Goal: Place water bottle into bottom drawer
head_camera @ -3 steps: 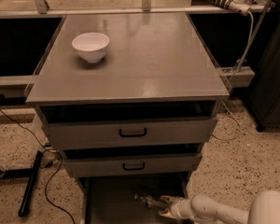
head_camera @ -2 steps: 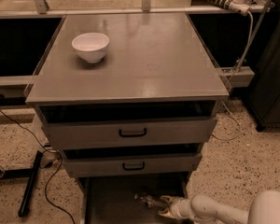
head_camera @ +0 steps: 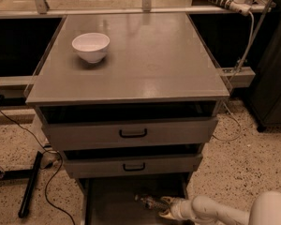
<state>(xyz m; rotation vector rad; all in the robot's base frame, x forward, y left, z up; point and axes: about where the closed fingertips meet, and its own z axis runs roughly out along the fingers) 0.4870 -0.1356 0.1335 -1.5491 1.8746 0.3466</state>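
Unmoved, jaws opening at water bottle [head_camera: 149,202], bottom drawer [head_camera: 113,201]

Reaching in low from 5 o'clock.
Holds white arm [head_camera: 214,211] level, pointing toward 9 o'clock, gripper [head_camera: 165,207] near 6 o'clock.

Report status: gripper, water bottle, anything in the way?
Gripper low, inside the open bottom drawer. Water bottle lying on its side at the gripper's tip, over the drawer floor. Nothing seen blocking.

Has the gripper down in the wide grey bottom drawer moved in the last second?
No. The gripper sits at the same spot, below and right of the middle drawer's black handle, small clear water bottle just left of it.
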